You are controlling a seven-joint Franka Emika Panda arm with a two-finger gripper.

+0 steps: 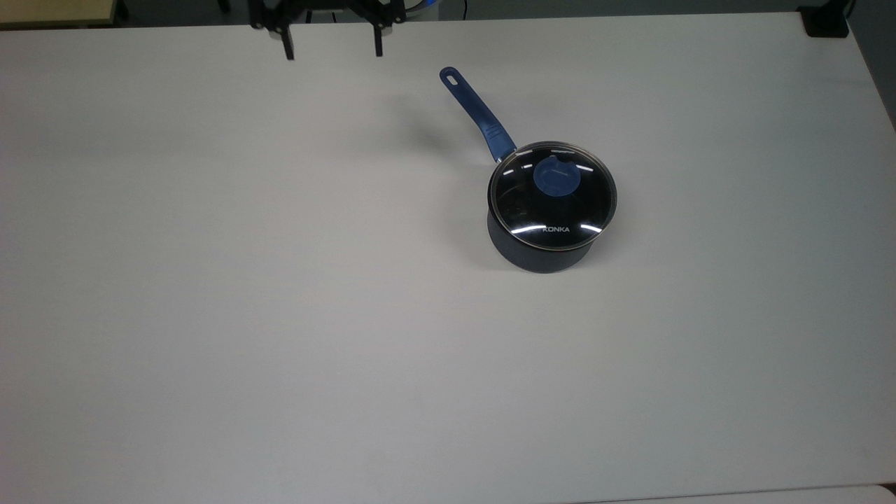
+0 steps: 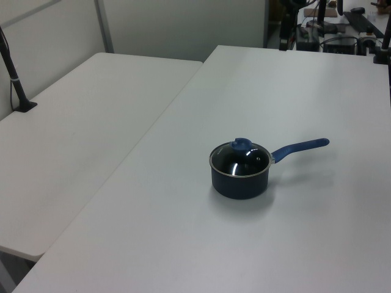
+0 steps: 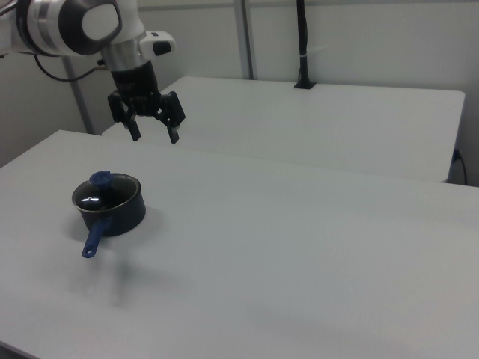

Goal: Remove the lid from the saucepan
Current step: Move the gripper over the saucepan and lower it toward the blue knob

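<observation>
The gripper (image 3: 154, 133) hangs in the air with its fingers spread wide and nothing between them. In the top view it (image 1: 332, 50) sits at the frame's 12 o'clock edge, well apart from the pan and toward 10 o'clock of it.

The saucepan (image 1: 542, 248) stands upright on the white table (image 1: 210, 315). The lid (image 1: 553, 196) is seated flat on its rim, the blue knob (image 1: 556, 176) upright on top. The handle (image 1: 477, 112) runs from the pan toward 11 o'clock in the top view; in the right view the handle (image 3: 95, 235) points to 7 o'clock from the pan (image 3: 112, 211). Judgement: the task has not begun; the approach to the knob remains to be made.

Risks, as judged:
- The knob is small and rounded. An off-centre closing could let it slip out, or tip the lid on the rim.
- The pan is unrestrained. A sideways nudge during descent could slide it across the table.
- A glass lid dropped after a weak grasp could strike the rim or the table.

Limits of view: the top view cuts off the arm above the fingers. The glass carries bright reflections, so the pan's contents cannot be made out. The knob's exact profile is unclear in the left view (image 2: 242, 144).
</observation>
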